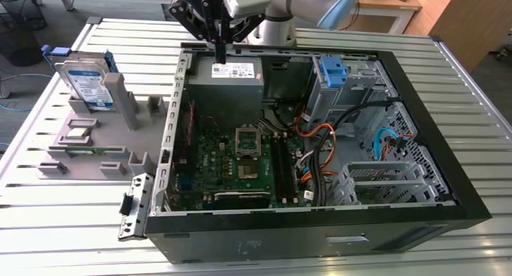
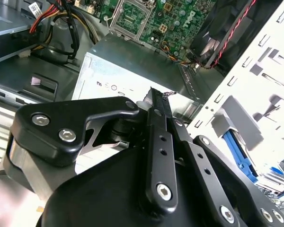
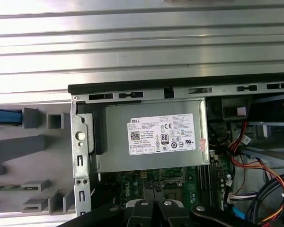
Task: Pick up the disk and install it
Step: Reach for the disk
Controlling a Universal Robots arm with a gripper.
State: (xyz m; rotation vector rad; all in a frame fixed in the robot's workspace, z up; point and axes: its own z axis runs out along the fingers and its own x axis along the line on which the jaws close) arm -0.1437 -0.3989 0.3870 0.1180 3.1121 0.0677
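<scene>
The disk [image 1: 86,81], a silver drive with a white-and-blue label in a blue bracket, stands upright in the grey holder [image 1: 104,129] at the exterior view's left, outside the computer case. My gripper [image 1: 219,55] hangs over the grey power-supply box [image 1: 226,78] at the back of the open case, well to the right of the disk. Its fingers are shut together with nothing between them, in both wrist views [image 2: 154,94] [image 3: 154,208]. The disk's blue edge [image 3: 4,117] shows in the first wrist view.
The open black case [image 1: 448,168] holds a green motherboard [image 1: 240,162], cables [image 1: 320,144], a lone blue bracket [image 1: 332,69] and a metal drive cage [image 1: 384,177]. Slatted metal table [image 1: 72,228] surrounds it. The holder carries small parts [image 1: 80,134].
</scene>
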